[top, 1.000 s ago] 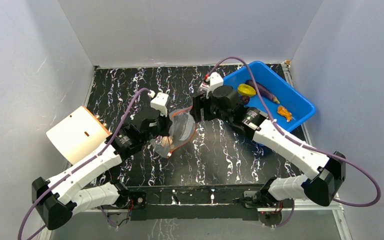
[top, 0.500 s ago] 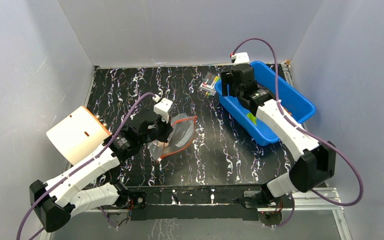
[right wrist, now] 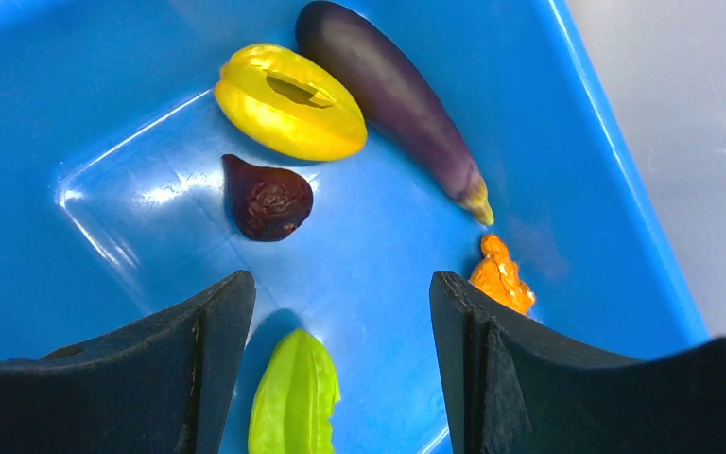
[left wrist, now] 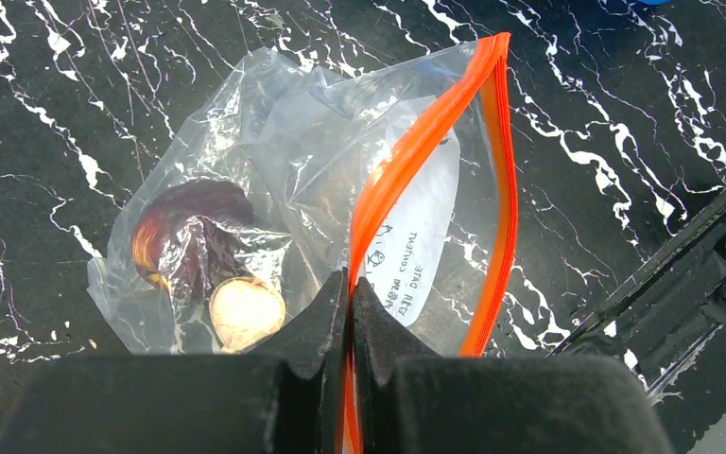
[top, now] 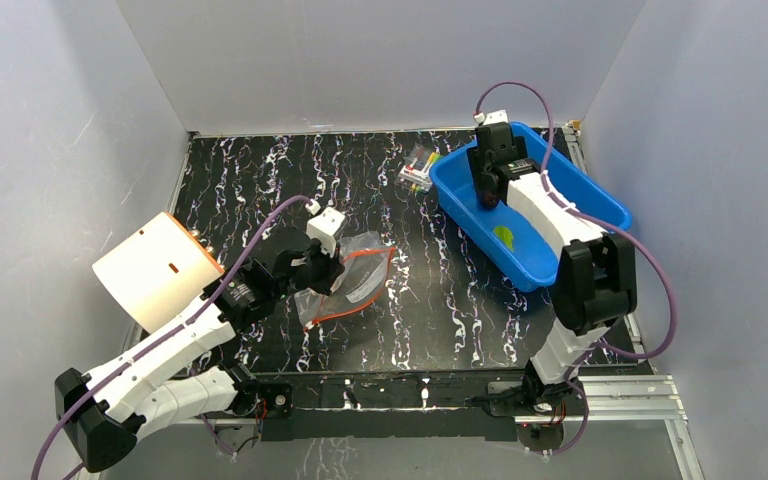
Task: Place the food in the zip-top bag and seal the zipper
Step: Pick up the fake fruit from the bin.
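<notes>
Grabbing next: dark red-brown food piece (right wrist: 295,397) lies in blue bin (right wrist: 104,95), far right, between the parted jaws of right gripper (right wrist: 340,284), nearer one jaw. Centre over it, then close. Left gripper (left wrist: 350,279) pinches the zipper (left wrist: 416,151) of zip-top bag (left wrist: 274,189), centre-left on table (top: 260,170); it should hold the mouth open.

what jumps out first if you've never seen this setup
The bright blue tray at the far right, where the open right gripper hangs over a yellow piece and an eggplant. Then the clear zip-top bag mid-table, its orange zipper pinched by the left gripper.
</notes>
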### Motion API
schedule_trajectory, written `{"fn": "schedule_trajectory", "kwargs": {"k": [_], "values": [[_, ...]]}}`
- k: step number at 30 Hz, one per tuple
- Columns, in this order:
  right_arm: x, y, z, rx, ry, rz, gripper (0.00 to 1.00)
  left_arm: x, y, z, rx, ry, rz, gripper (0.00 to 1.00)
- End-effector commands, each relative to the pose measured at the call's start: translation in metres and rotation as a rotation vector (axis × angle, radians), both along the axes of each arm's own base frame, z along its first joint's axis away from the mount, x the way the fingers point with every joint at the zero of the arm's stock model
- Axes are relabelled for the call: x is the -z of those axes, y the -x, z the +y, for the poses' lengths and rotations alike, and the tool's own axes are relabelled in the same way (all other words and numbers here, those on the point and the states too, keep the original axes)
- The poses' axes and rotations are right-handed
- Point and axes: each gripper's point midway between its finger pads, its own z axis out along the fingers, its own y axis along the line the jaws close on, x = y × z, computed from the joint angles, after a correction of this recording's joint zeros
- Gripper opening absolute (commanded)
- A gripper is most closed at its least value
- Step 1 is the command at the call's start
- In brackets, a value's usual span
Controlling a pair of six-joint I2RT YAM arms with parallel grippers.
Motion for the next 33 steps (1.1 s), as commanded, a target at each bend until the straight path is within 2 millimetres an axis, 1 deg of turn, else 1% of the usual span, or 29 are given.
{"fn": "schedule_trajectory", "kwargs": {"k": [1, 3, 4, 8, 10, 15, 17, 19, 21, 27, 33], "values": [[-0.007, -0.037, 0.009, -0.117, 0.055, -0.035, 0.67, -0.003, 0.000, 0.002, 0.006, 0.003, -0.021, 0.00], [0.016, -0.038, 0.020, -0.214, 0.064, 0.067, 0.68, -0.002, -0.001, 0.004, -0.003, -0.007, -0.022, 0.00], [0.024, -0.039, 0.022, -0.231, 0.064, 0.096, 0.68, -0.002, -0.001, 0.005, -0.005, -0.007, -0.024, 0.00], [0.037, -0.053, 0.022, -0.265, 0.111, 0.104, 0.69, -0.003, -0.002, 0.007, -0.014, -0.011, -0.035, 0.00], [0.040, -0.064, 0.021, -0.280, 0.142, 0.073, 0.72, -0.004, -0.003, 0.009, -0.021, -0.012, -0.043, 0.00], [0.047, -0.082, 0.013, -0.281, 0.202, 0.082, 0.77, -0.002, -0.003, 0.008, -0.018, -0.018, -0.039, 0.00], [0.050, -0.087, 0.007, -0.265, 0.218, 0.083, 0.81, 0.000, -0.004, 0.009, -0.022, -0.023, -0.039, 0.00], [0.053, -0.093, 0.006, -0.272, 0.214, 0.085, 0.85, 0.000, -0.005, 0.011, -0.033, -0.031, -0.042, 0.00], [0.056, -0.098, 0.004, -0.275, 0.211, 0.088, 0.88, 0.000, -0.006, 0.013, -0.041, -0.034, -0.047, 0.00], [0.069, -0.111, -0.005, -0.289, 0.212, 0.102, 0.88, 0.001, -0.007, 0.013, -0.042, -0.038, -0.049, 0.00], [0.081, -0.114, -0.011, -0.303, 0.215, 0.112, 0.88, 0.001, -0.009, 0.016, -0.057, -0.051, -0.056, 0.00]]}}
